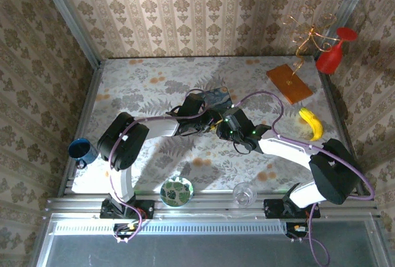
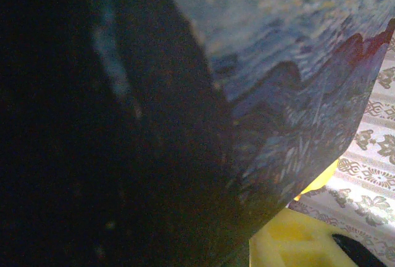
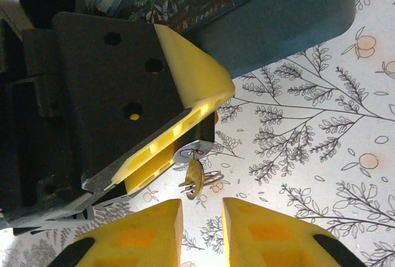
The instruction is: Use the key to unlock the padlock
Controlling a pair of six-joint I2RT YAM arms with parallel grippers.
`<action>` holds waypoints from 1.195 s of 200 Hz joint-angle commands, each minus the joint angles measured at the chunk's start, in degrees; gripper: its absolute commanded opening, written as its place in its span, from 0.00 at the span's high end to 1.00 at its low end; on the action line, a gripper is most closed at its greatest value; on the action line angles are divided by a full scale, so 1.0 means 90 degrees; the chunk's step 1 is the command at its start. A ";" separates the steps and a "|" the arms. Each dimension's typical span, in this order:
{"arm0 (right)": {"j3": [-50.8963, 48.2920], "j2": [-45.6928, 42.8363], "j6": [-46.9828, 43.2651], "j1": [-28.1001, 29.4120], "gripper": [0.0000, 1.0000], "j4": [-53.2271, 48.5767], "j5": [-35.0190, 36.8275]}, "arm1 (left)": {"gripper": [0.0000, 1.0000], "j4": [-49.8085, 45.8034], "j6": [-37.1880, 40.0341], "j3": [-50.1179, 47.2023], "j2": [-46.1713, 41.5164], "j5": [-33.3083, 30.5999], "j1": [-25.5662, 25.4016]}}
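Observation:
In the right wrist view, the padlock (image 3: pixel 194 151) is a small dark block with a silvery underside. It is clamped between the yellow fingers of my left gripper (image 3: pixel 210 116), which is shut on it. The key (image 3: pixel 195 177), brassy and thin, hangs down from the padlock's underside with a wire ring (image 3: pixel 212 177) on it. Just below it, my right gripper (image 3: pixel 202 208) stands open, its yellow fingertips apart and nothing between them. From above, the two grippers meet at mid-table, left gripper (image 1: pixel 208 125) beside right gripper (image 1: pixel 224 126).
The blue swirly-painted box (image 1: pixel 217 97) lies right behind the grippers, very close in the left wrist view (image 2: pixel 296 63). A blue mug (image 1: pixel 80 150) sits at the left edge; a patterned bowl (image 1: pixel 176 191) and a glass (image 1: pixel 244 193) near the front. A banana (image 1: pixel 312 123), orange board (image 1: pixel 289 82) and red goblet (image 1: pixel 333 54) lie right.

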 commanded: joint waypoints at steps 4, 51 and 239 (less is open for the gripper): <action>0.0360 -0.0016 -0.0298 0.0075 0.76 -0.0171 0.0246 | 1.00 -0.0643 -0.0508 -0.0126 0.0314 0.0690 -0.0128; 0.0505 0.0222 -0.0166 0.0075 0.76 -0.0145 0.0154 | 1.00 -0.0614 -0.0530 -0.0098 0.0334 0.0704 -0.0129; 0.0119 0.0019 0.0383 0.0065 0.78 -0.0258 0.0432 | 1.00 -0.0553 -0.0579 -0.0088 0.0363 0.0723 -0.0129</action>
